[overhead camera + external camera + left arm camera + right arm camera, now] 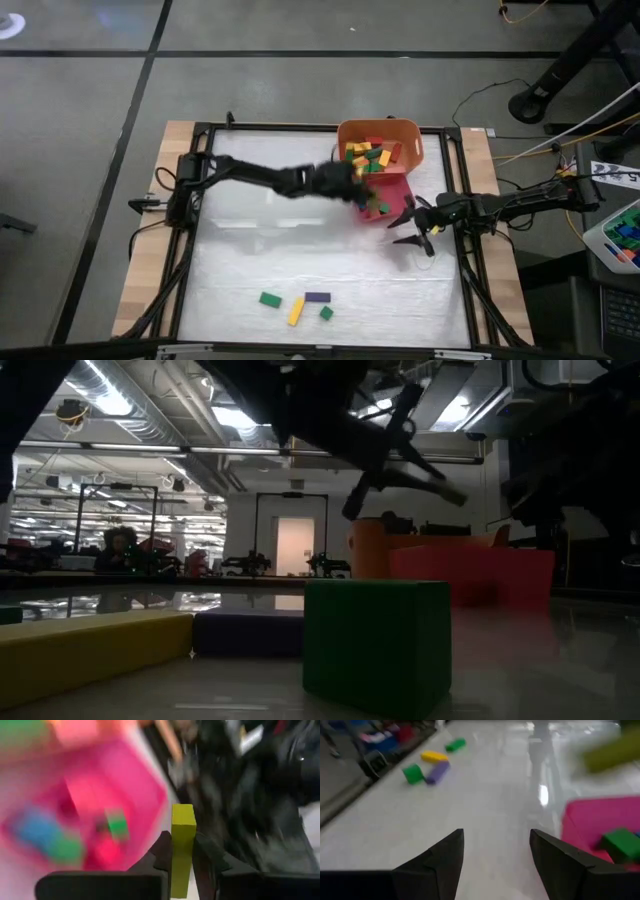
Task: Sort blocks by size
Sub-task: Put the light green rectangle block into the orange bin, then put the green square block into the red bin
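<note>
The white table carries an orange bin at its far edge, with a pink tray touching the bin's near side. Well toward the near edge from the bin lie four blocks: a green bar, a yellow bar, a purple bar and a green cube.

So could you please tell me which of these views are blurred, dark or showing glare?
Left wrist view: the pink-red square tray is smeared, the yellow wooden bar in the left gripper sharp. Low view: dim, backlit, the green cube dark. Right wrist view: glare on the white tabletop.
</note>
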Available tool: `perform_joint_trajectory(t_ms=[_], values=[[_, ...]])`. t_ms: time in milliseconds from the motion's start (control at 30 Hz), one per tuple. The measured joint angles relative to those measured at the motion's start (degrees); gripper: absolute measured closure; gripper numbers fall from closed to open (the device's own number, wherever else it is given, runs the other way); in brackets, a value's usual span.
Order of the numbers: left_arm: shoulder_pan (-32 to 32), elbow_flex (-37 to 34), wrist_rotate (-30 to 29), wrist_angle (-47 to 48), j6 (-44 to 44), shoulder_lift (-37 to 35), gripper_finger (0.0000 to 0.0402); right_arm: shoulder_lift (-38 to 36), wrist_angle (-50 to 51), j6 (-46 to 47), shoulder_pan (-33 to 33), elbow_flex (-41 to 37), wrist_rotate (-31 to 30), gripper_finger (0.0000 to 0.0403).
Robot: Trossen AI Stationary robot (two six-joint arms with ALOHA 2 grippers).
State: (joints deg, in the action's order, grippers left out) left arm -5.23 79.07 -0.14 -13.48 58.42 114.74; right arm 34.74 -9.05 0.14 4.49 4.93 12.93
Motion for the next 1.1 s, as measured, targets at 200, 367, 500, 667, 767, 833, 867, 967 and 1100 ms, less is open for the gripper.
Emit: perform_joint_trajectory(t_ms=[200,367,500,667,767,833,867,967,1100], values=[[-9.4,0.0,-2.4,-10.4,-13.1,0.0,0.0341,0.0,-6.7,5.7,0.0,0.0,6.8,0.0175],[-14.0,0.0,-2.4,-11.1,-20.5,0.0,0.0312,0.0,-10.3,8.6,0.0,0.0,7.7,0.0175],[-14.9,0.0,-2.3,-11.1,-22.7,0.0,0.028,0.0,-12.7,9.2,0.0,0.0,7.7,0.0175],[-15.0,0.0,0.9,-11.1,-20.7,0.0,0.0242,0.0,-16.6,10.5,1.1,0.0,7.7,0.0175],[-15.1,0.0,5.7,-11.0,-19.8,-0.5,0.0235,0.5,-20.1,10.6,5.1,0.1,7.4,0.0175],[-14.9,0.0,8.8,-11.1,-20.1,-1.2,0.0234,1.4,-21.3,10.5,8.9,0.9,4.6,0.0175],[-14.7,0.0,10.1,-11.1,-20.5,-1.6,0.0234,1.9,-21.1,10.5,10.9,1.5,2.5,0.0175],[-13.4,0.0,11.6,-9.6,-21.4,-3.1,0.0233,5.1,-20.8,10.3,16.9,3.9,-5.7,0.0175],[-10.9,0.0,11.8,-4.4,-23.7,-5.6,0.0233,11.9,-18.8,9.9,23.8,7.8,-15.7,0.0175]])
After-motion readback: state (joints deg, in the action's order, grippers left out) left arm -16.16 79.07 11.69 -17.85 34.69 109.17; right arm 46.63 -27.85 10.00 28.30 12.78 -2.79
